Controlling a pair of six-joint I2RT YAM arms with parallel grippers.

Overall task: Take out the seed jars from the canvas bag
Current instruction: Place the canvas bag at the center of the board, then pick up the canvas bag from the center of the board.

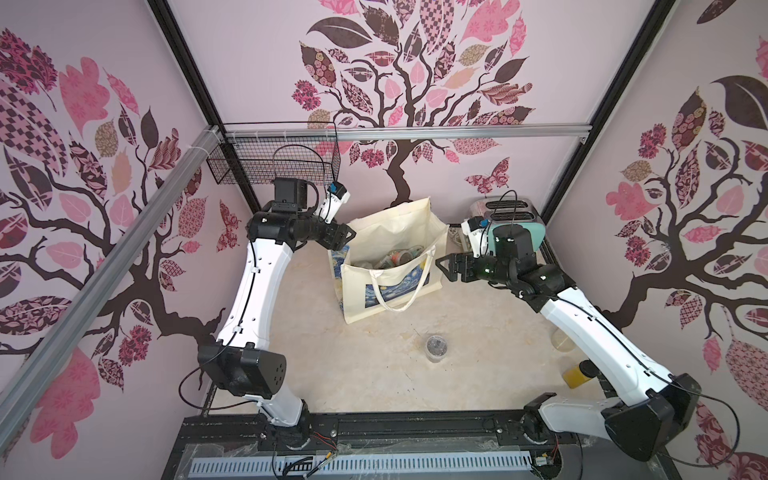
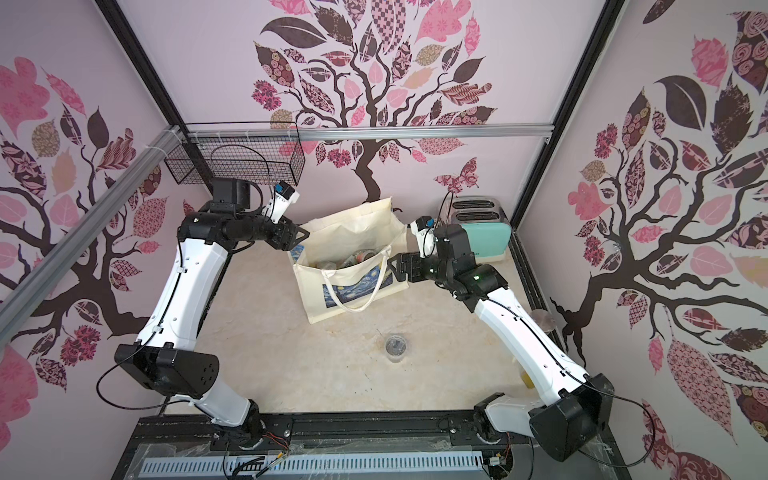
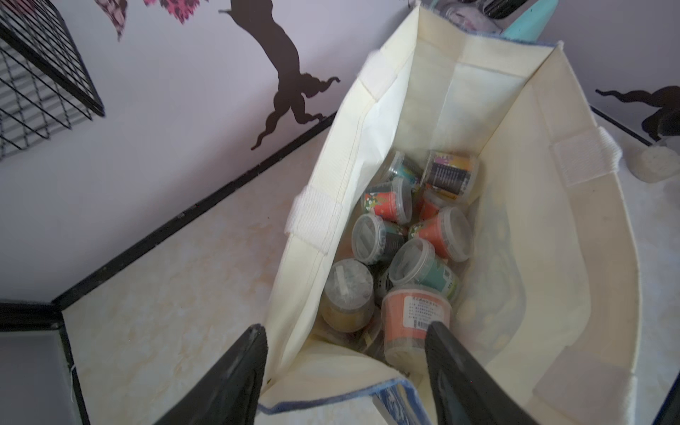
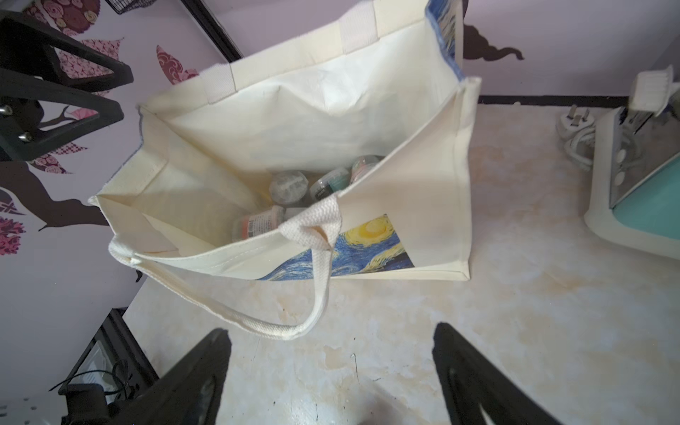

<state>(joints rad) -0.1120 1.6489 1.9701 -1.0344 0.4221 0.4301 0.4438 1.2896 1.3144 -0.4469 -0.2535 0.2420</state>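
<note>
the large cream canvas bag (image 1: 399, 232) with the blue-and-yellow swirl print stands open at 12 o'clock on the pale marbled desk (image 1: 353, 374), its long axis running roughly 8 to 2 o'clock. the small clear lidded seed jars (image 3: 441, 235) lie heaped on its floor, tipped all ways; one more clear jar (image 1: 436, 347) stands alone on the desk at the bag's 6 o'clock.

the left jaws, on the white-and-black left arm (image 1: 257, 291), are spread wide and grip nothing. they sit at the bag's 10 o'clock corner, straddling the short end rim, one jaw outside over the desk, the other over the mouth. an orange-labelled jar (image 3: 415, 316) lies just ahead and below, nearest of the heap. the right jaws, on the right arm (image 1: 582, 324), are likewise spread and empty, outside the end wall at the bag's 3 o'clock, over bare desk.

the left arm is the nearer, i judge: its reach goes down along the bag's length, and the rim between its jaws could snag.
</note>
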